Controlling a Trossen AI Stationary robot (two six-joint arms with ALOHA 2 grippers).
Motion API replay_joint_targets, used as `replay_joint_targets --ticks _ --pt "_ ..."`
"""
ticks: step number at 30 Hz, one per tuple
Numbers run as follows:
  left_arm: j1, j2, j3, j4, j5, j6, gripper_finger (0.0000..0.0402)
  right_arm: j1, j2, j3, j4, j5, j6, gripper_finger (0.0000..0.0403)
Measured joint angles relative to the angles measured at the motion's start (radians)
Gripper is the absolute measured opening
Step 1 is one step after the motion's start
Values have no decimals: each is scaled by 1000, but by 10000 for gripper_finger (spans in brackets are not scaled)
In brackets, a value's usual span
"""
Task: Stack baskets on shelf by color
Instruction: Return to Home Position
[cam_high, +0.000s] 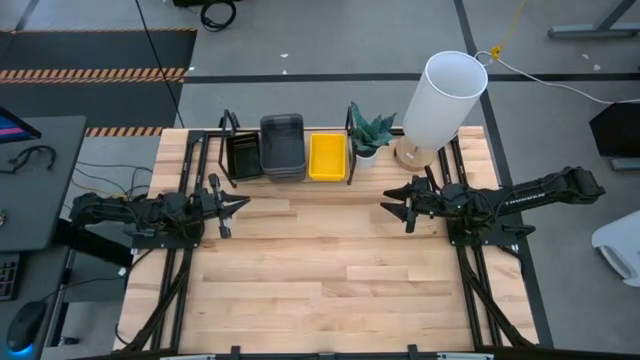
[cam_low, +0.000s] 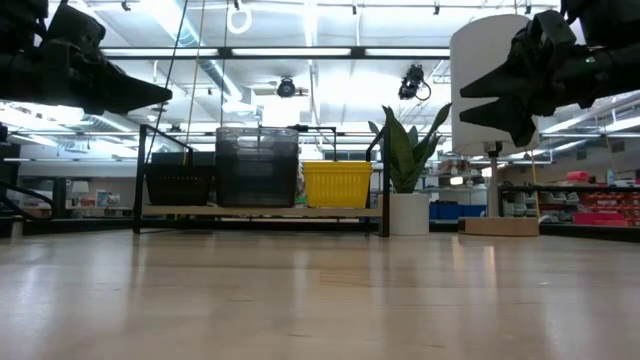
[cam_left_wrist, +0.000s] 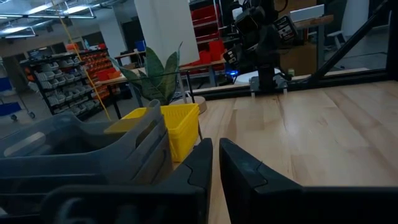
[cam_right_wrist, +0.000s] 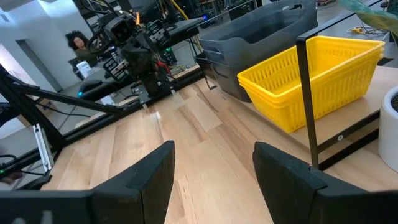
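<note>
Step in hand, I'd say: park both arms, nothing more. L arm (cam_high: 150, 215) is mid-left of the high view and R arm (cam_high: 520, 195) mid-right. Both hang over bare table (cam_high: 320, 290), tips facing each other, well apart.

L jaws are clenched or as good as: only a sliver shows between the fingers (cam_left_wrist: 193, 174) in the L wrist view, nothing held. R jaws are released, about half open, empty.

To do it well: draw each arm back & up, away from the shelf (cam_low: 260, 211). No swing toward top centre, where the shelf's end loops & the plant (cam_high: 372, 130) stand nearest the R arm. Go slow, keep the arms apart.

Sorting looks finished, judging by the shelf at top centre of the high view. It holds 3 colour groups side by side:
- black basket (cam_high: 243, 155) on the left (count unclear)
- grey stack (cam_high: 283, 147) in the middle
- yellow stack (cam_high: 328, 156) on the right

Materials:
- Baskets: moulded plastic, rectangular, rounded corners, nested w/ rims overlapping. Yellow walls are slotted in a grid, grey smooth, black perforated.
- Shelf: pale wood plank in a thin black metal frame.
- Table: glued wood strips w/ a satin sheen.
- White cylinder (cam_high: 445, 95): upper right, matte, on a wood base.
</note>
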Motion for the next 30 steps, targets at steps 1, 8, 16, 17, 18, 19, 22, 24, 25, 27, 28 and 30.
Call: replay_joint_targets --ticks 1,8,16,17,18,19,22,24,25,27,28,30 --pt "0 0 0 0 0 0 38 0 0 0 0 0 0 221" --pt "0 0 0 2 0 0 39 0 0 0 0 0 0 221" --pt "0 0 0 3 0 0 30 0 0 0 0 0 0 221" --pt "0 0 0 3 0 0 30 0 0 0 0 0 0 221" --pt "0 0 0 3 0 0 30 0 0 0 0 0 0 221" --pt "0 0 0 3 0 0 32 0 0 0 0 0 0 221" --pt "0 0 0 3 0 0 36 0 0 0 0 0 0 221" --pt "0 0 0 3 0 0 38 0 0 0 0 0 0 221" --pt "0 0 0 3 0 0 39 0 0 0 0 0 0 221" --pt "0 0 0 3 0 0 40 0 0 0 0 0 0 221" --pt "0 0 0 3 0 0 41 0 0 0 0 0 0 221" --pt "0 0 0 3 0 0 40 0 0 0 0 0 0 221"
